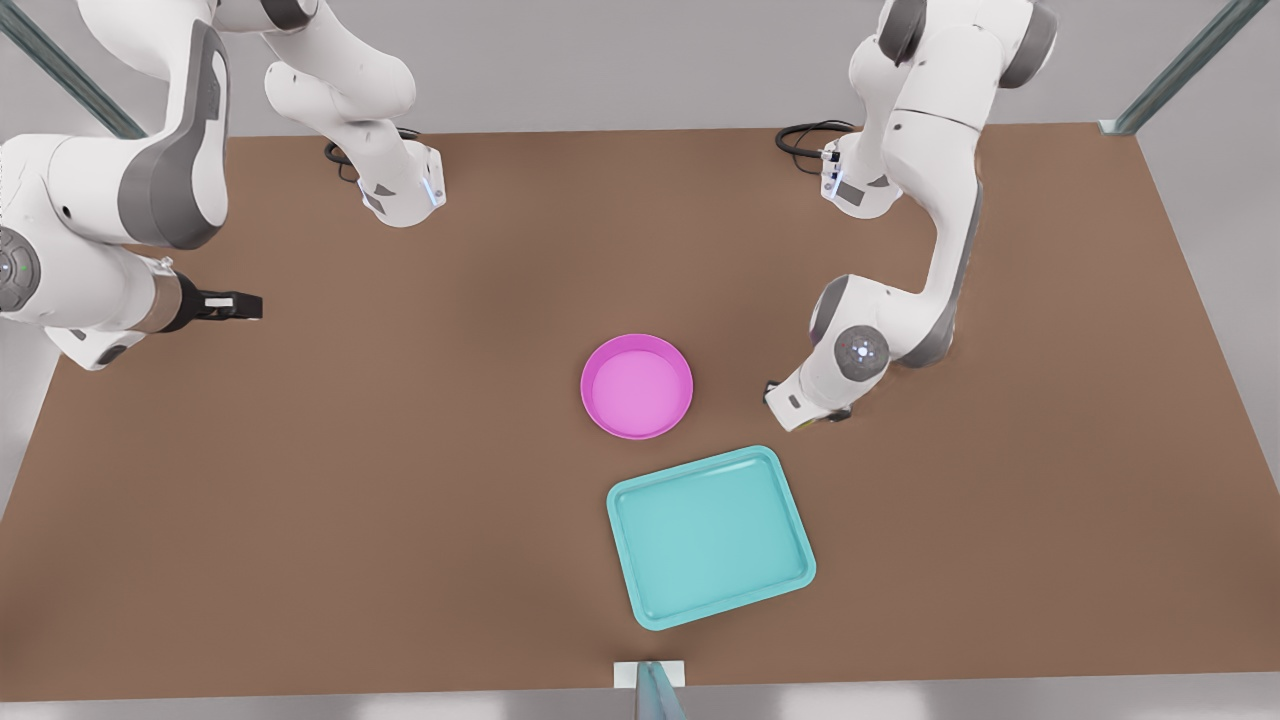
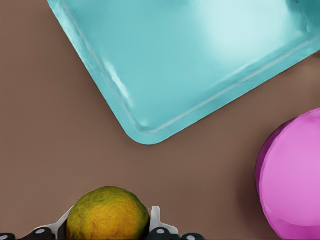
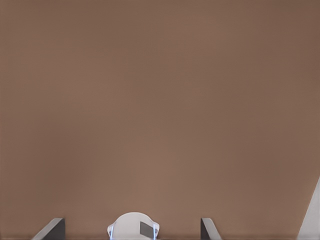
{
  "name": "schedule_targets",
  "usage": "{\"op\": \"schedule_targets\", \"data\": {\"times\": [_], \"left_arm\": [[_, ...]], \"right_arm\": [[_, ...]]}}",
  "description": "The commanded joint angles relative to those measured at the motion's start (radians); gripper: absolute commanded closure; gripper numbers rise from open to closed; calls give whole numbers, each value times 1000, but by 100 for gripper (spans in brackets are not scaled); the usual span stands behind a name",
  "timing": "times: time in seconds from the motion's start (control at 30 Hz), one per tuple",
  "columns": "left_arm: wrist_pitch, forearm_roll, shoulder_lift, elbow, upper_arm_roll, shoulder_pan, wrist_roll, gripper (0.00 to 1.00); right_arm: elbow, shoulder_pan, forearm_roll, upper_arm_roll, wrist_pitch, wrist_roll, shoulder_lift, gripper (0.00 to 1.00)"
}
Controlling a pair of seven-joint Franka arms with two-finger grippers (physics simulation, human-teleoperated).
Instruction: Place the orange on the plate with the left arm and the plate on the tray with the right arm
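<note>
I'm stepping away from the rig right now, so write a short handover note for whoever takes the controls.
Left gripper: shut on the orange, at the front view's right, beside the plate and above the tray.
Right gripper: open, waiting at the front view's left, holding nothing.
Plate: bare, on the table, just off the tray's far edge. Tray: bare.
Done: orange gripped.
Left: set the orange on the plate, then move the plate onto the tray with the right arm.
</note>
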Motion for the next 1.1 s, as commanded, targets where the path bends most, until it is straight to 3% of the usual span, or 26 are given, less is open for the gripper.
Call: {"op": "schedule_targets", "data": {"times": [0.0,0.1,0.27,0.33,0.4,0.43,0.53,0.57,0.6,0.67,0.7,0.73,0.77,0.83,1.07], "left_arm": [[-239,-15,64,119,-1,-85,-533,36],[-225,-12,225,306,-79,-129,-707,36],[-132,-3,324,362,-102,-175,-788,34],[-130,-1,326,358,-102,-175,-785,0],[-150,-1,309,358,-99,-174,-770,0],[-210,-7,256,358,-79,-162,-767,0],[-558,-75,-30,426,146,-36,-383,0],[-749,-69,-33,521,269,-36,-119,0],[-802,-67,-33,565,329,-36,10,0],[-854,-64,-76,590,351,-2,-9,0],[-790,-57,-188,469,128,215,12,0],[-721,123,-267,362,-178,461,2,0],[-644,115,-329,253,-180,472,6,0],[-735,117,-266,351,-176,467,-15,0],[-741,104,-231,406,-180,466,-15,0]], "right_arm": [[-36,5,24,0,26,0,-8,0],[-145,14,102,4,164,3,-29,0],[-426,163,251,18,592,115,-49,0],[-487,224,268,93,767,233,-19,0],[-522,251,303,153,878,313,17,0],[-548,258,311,178,934,332,24,0],[-556,292,325,245,1072,451,104,0],[-576,326,325,250,1169,484,142,0],[-602,340,325,250,1239,487,162,0],[-611,369,325,250,1344,495,227,0],[-607,367,328,253,1347,495,247,0],[-602,364,332,268,1347,495,262,0],[-591,364,332,273,1349,494,285,0],[-565,366,332,274,1349,494,333,0],[-501,375,332,293,1349,494,431,0]]}}
